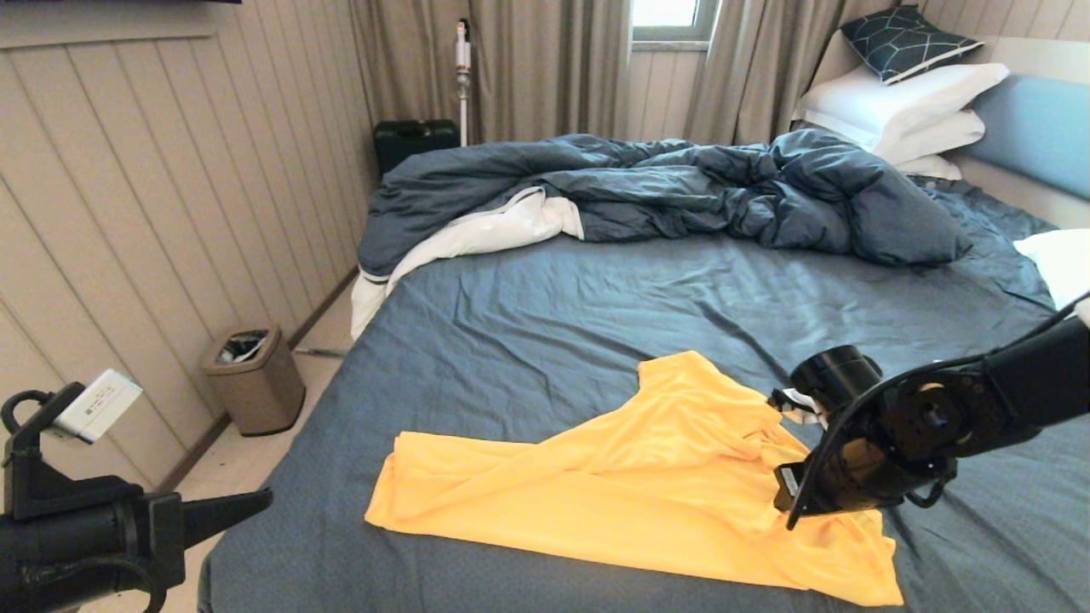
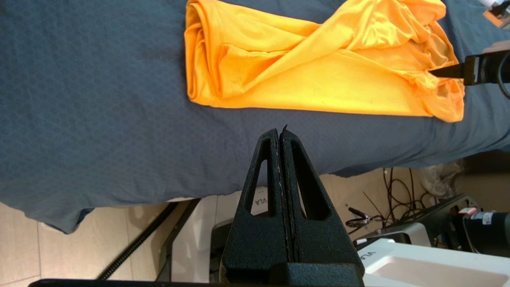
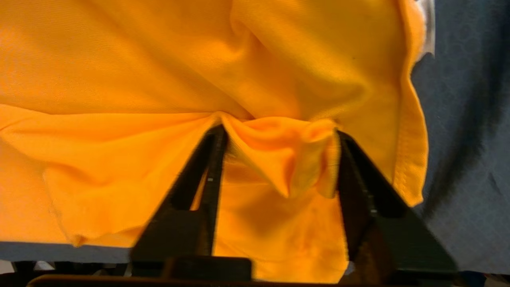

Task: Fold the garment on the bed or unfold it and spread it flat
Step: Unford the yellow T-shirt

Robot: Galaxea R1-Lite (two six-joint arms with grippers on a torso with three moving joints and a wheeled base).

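The yellow T-shirt garment lies crumpled and partly folded over itself on the near part of the bed. My right gripper is down on the shirt's right side. In the right wrist view this gripper is open, its fingers wide apart with a bunched fold of the garment between them. My left gripper hangs off the bed's left near corner, shut on nothing; the garment lies beyond its tips.
A rumpled dark blue duvet is heaped across the far half of the bed. White pillows, a patterned cushion and the light blue headboard are far right. A trash bin stands on the floor left.
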